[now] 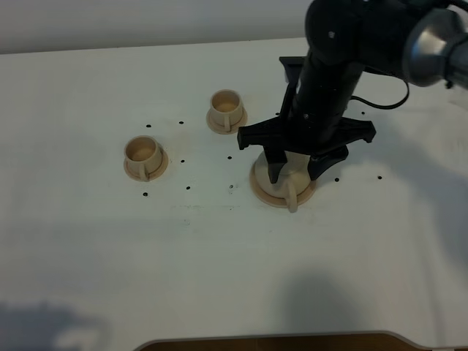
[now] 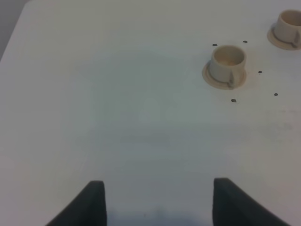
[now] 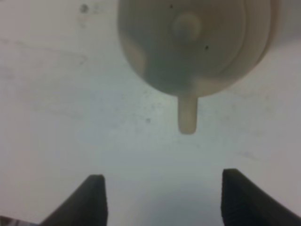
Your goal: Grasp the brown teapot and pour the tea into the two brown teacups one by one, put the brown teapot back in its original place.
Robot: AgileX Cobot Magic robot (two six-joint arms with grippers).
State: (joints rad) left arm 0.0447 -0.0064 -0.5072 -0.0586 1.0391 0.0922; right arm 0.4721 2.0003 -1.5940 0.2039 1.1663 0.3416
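Right tool [image 1: 296, 175], jaws spread, over brown teapot [image 3: 183, 47], seated on saucer [image 1: 259, 187]

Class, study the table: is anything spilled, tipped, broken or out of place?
Nothing stands out. The teapot sits upright, lid on, on its saucer; the near cup and far cup stand upright on theirs. No spill shows on the table.

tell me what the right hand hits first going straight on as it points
Likely the brown teapot: the open right hand points down with fingers either side of it, though depth is unclear.
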